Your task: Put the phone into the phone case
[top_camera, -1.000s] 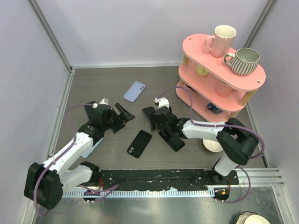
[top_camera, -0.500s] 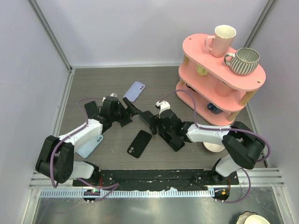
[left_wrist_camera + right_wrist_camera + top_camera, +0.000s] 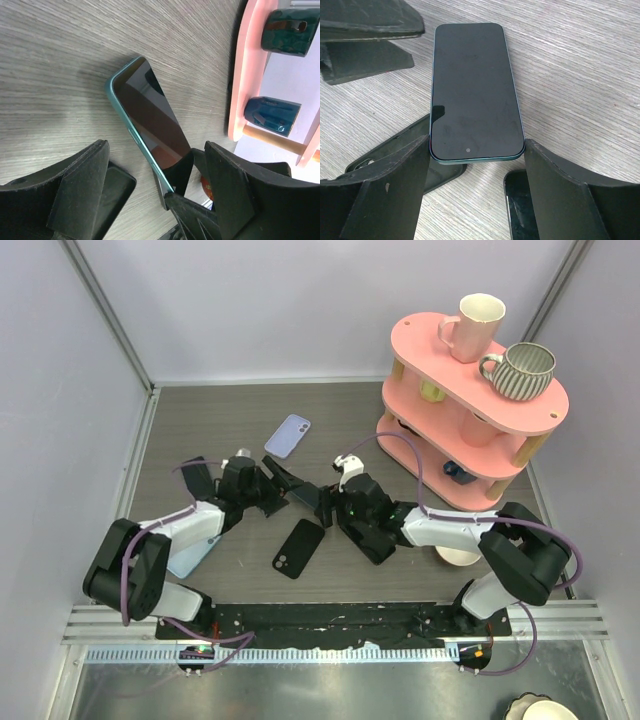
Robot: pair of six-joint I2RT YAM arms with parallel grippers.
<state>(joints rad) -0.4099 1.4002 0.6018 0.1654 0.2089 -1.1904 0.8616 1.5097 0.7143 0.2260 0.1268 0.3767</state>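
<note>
Right gripper (image 3: 476, 147): fingers apart, with the near end of the phone (image 3: 475, 90) gripped between them, above the table. Left gripper (image 3: 156, 147): fingers apart, facing its far end. The black case (image 3: 299, 547) lies just beside. You are likely at a handover from right gripper to left; next, close the left gripper squarely on the long edges.

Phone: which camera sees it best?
The right wrist camera: nearly the whole phone shows, held above the table, dark screen up. The left wrist camera shows it slanted, its near end hidden. In the top camera the fingers partly hide it.
</note>
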